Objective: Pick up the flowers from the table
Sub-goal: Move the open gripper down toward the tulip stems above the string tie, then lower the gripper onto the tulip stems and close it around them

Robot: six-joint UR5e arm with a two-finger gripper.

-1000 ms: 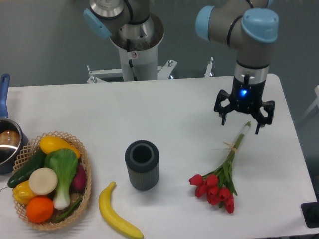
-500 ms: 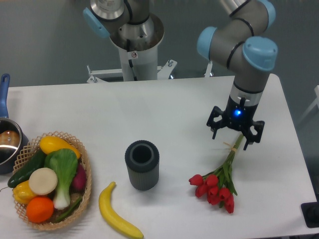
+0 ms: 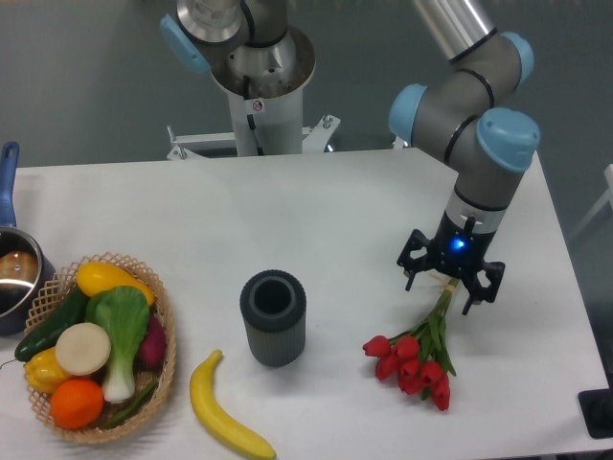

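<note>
Black gripper (image 3: 449, 285) jaws spread astride slim green stems; glossy red flowers (image 3: 414, 362) on smooth white table (image 3: 316, 220).

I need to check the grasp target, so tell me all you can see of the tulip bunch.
The flowers are a small bunch of red tulips with long green stems, lying flat on the white table near its right front. The heads point toward the front edge; the stems run up and right under the open gripper, which straddles the stem ends. It is still above them, not touching them.

Veg basket (image 3: 165, 369) left; banana (image 3: 226, 410), dark cup (image 3: 273, 316), pan (image 3: 14, 273).
</note>
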